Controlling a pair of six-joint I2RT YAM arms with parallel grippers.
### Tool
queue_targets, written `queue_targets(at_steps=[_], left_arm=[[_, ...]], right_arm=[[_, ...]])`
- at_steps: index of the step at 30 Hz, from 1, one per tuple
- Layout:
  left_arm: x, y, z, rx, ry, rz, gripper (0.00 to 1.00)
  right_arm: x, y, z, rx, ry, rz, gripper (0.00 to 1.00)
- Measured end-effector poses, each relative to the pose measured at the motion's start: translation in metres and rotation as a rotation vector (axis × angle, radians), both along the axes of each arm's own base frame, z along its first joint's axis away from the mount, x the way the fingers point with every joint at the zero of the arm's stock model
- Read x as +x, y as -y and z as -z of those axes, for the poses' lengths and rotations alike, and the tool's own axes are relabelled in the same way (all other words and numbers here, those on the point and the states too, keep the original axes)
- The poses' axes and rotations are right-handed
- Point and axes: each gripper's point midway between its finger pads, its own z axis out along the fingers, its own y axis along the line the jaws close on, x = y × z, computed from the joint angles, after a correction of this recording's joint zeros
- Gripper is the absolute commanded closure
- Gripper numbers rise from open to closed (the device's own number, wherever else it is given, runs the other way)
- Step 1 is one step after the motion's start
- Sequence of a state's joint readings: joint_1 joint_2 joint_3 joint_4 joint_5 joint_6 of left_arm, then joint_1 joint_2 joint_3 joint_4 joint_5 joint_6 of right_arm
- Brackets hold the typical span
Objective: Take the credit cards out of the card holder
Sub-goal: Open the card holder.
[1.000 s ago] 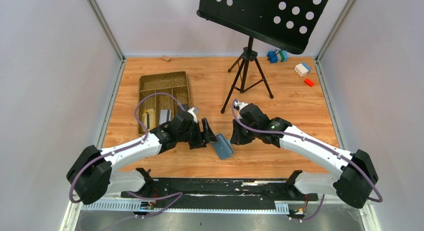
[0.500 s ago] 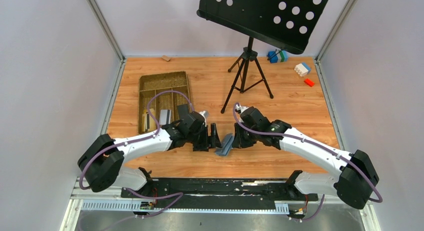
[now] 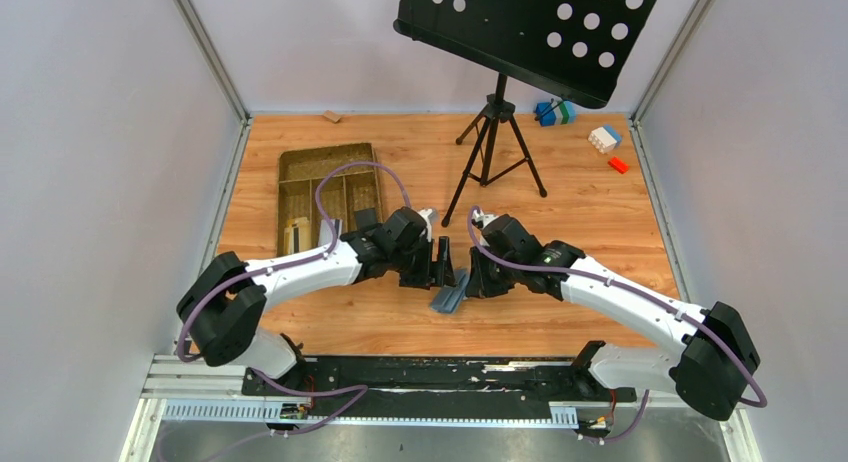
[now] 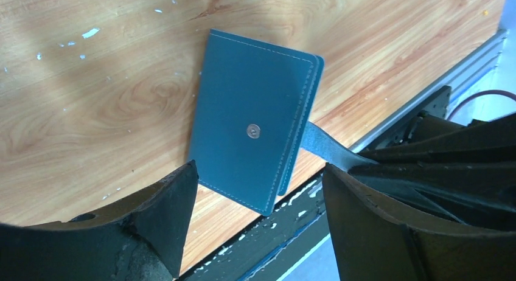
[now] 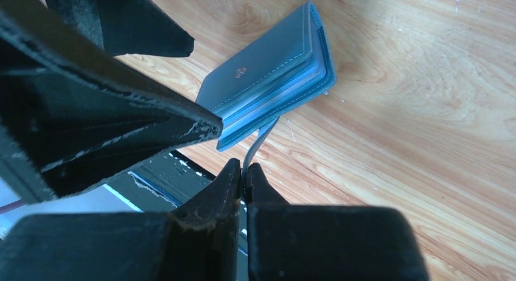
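While tight on tab [image 5: 261, 140], right pincer [image 5: 243, 170].

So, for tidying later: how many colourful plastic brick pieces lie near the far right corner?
3: a blue-green brick cluster farthest back, a white-blue cluster right of it, a red brick nearest. More may be hidden.
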State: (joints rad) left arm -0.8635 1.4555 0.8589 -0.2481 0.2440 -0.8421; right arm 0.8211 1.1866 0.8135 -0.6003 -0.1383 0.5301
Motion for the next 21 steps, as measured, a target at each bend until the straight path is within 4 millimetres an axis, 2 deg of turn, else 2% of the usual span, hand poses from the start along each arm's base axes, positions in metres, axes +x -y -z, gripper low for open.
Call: queue_targets(at_steps=[9,11,14,21], left_arm=[[-0.006,-0.006,0.03,0.096,-0.065,0.029,0.28],[-0.007,-0.006,0.032,0.101,-0.07,0.032,0.34],[-0.007,-0.008,0.033,0.11,-0.071,0.029,0.5],[-0.002,-0.013,0.026,0.126,-0.038,0.003,0.58]], right_arm=[[-0.003,0.005,0.0,-0.015,-0.007,0.004,1.0],[-0.004,0.006,0.0,-0.019,-0.007,0.005,1.0],[-0.003,0.008,0.001,-0.027,-0.003,0.011,1.0],[0.004,0.016,-0.002,-0.048,0.024,0.046,1.0]])
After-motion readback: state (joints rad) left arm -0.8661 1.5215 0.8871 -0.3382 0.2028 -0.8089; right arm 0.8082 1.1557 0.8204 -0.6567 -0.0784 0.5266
